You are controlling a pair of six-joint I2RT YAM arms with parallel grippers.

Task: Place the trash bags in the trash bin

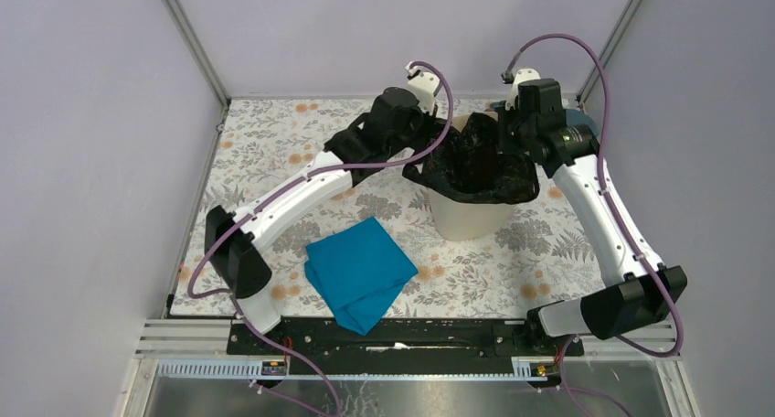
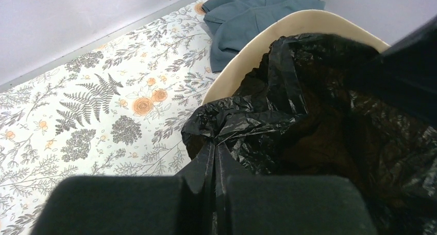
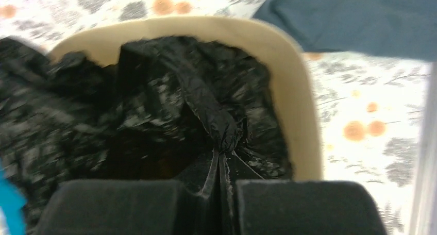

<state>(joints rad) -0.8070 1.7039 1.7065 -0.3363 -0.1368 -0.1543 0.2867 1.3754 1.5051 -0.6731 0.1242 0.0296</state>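
1. Left gripper (image 2: 219, 194) is pinched together on a twisted fold of the thin, shiny black plastic trash bag (image 2: 309, 116). It sits at the left side of the round cream-beige plastic trash bin (image 2: 242, 65), and the film runs straight into the slit between its pads.
2. Right gripper (image 3: 221, 194) is clamped the same way on a gathered rope of that film, at the bin's right side.
3. From overhead I see the bag crumpled into the mouth of the upright bin, with film spilling over the rim on the near and left sides.
4. I judge the two opposed grips are there to hold the bag's mouth spread across the opening, so the bulk sinks inside rather than bunching on top.
5. Both wrist views show bare cream rim beyond the film, so the bag is not draped over the rim there. I rate the task as well along but not settled.
6. A bright blue cloth (image 1: 358, 271) lies on the floral table cover (image 1: 274, 161) in front of the bin, towards the arm bases. A grey-blue cloth (image 2: 252, 13) lies just behind the bin. Neither gripper touches either cloth.
7. My worry is that the film is thin and may tear under a hard pull, and the bin looks light enough to tip.
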